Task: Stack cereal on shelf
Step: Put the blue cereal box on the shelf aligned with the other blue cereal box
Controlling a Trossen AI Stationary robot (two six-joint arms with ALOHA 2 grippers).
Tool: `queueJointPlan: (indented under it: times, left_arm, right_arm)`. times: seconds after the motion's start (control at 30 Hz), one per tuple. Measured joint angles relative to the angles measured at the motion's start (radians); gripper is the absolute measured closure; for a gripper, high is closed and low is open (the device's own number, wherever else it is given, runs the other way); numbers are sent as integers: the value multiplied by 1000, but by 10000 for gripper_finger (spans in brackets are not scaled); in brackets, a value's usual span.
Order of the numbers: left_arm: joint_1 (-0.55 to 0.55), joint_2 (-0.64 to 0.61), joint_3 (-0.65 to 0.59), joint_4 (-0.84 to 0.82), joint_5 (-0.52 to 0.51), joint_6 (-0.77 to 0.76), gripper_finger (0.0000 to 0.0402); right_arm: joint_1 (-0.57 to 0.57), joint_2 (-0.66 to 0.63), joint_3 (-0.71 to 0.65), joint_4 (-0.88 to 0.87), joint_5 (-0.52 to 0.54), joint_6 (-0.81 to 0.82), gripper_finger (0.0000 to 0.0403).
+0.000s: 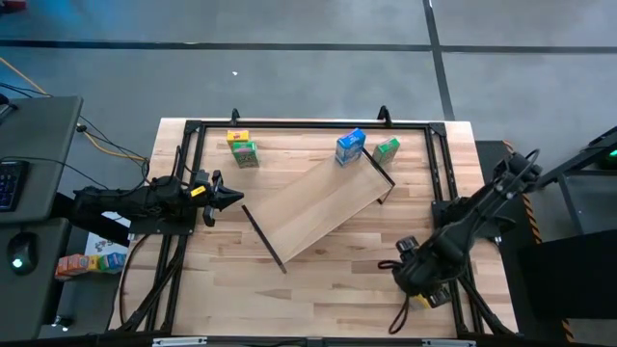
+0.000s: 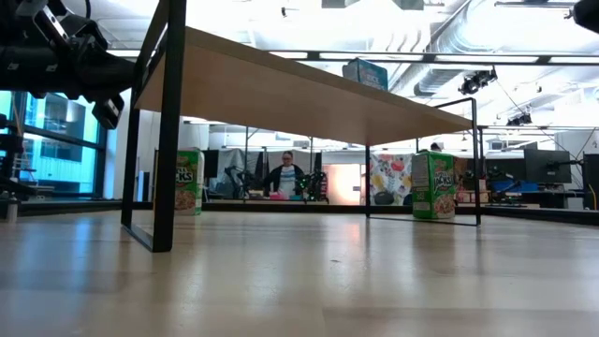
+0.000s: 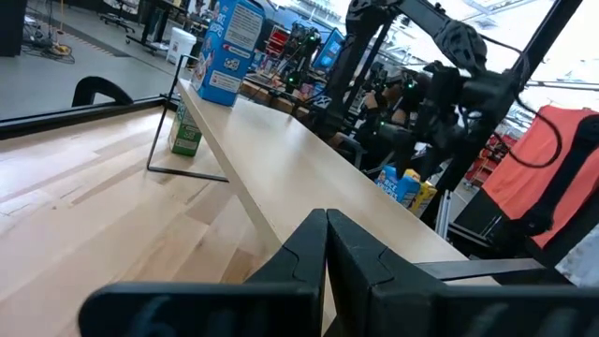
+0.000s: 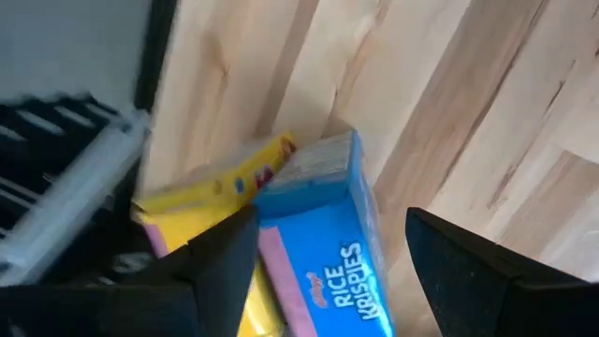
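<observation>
So your right tool [image 4: 318, 262] sits spread around a blue cereal box [image 4: 323, 253] | left tool [image 1: 227, 199] pinched together beside the shelf [image 1: 318, 207] | another blue box [image 1: 350, 146] stands on the shelf's far end

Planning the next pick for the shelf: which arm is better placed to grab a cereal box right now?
Right. Its tool hangs open directly over a blue box lying beside a yellow box, fingers either side of the blue one. The left tool sits shut at the table's left edge, a green box and a yellow box near it.

Both arms [image 1: 125, 202] are matte black, jointed tubes (a yellow mark on the left), with angular black fingers [image 3: 374, 271].
</observation>
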Motion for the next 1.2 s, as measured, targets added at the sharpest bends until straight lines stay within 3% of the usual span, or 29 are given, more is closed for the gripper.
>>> queueJointPlan:
  times: [0.27, 0.6, 0.83, 1.0, 1.2]
  left_arm:
    - [0, 0, 0, 0, 0, 0, 398]
    - [0, 0, 0, 0, 0, 0, 398]
    - [0, 0, 0, 0, 0, 0, 398]
    - [0, 0, 0, 0, 0, 0, 398]
    - [0, 0, 0, 0, 0, 0, 398]
  right_arm:
    - [32, 20, 1, -49, 17, -27, 146]
    - [4, -43, 0, -59, 251, 7, 146]
    - [-17, -110, 0, -58, 248, 104, 146]
    - [-10, -143, 0, -57, 141, 263, 146]
    - [36, -120, 0, -63, 173, 357, 146]
